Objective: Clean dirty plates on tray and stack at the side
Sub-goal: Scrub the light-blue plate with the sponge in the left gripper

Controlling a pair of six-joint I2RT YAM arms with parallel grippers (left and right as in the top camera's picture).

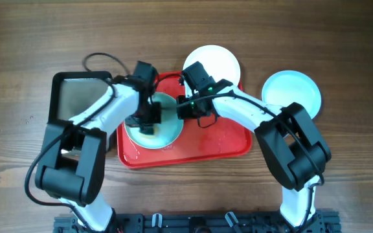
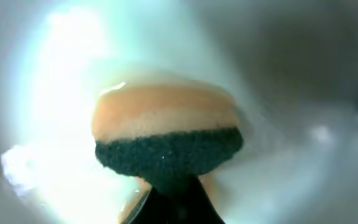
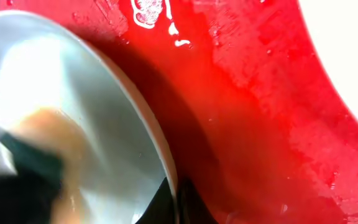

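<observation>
Over the red tray (image 1: 219,139), which lies with its long axis running left to right across the table, both arms are in on 1 plate. That mint plate (image 1: 167,133) sits face up in the tray's left half. The left gripper (image 1: 149,120) is over the plate's middle, its jaws closed around a sponge (image 2: 166,134), orange with a dark green scouring layer, pressed to the glossy surface. The right gripper (image 1: 188,107) is at the plate's right edge. From the right wrist its dark fingers (image 3: 185,202) sit either side of the rim, pinched onto it. Whether that edge is raised off the tray I cannot tell. The tray floor beside it is wet, with white suds.

The white plate (image 1: 215,61) lies flat at the tray's far rim. The second mint plate (image 1: 291,92) rests on the table just off the tray's right far corner. A black tray (image 1: 76,97) sits to the left.
</observation>
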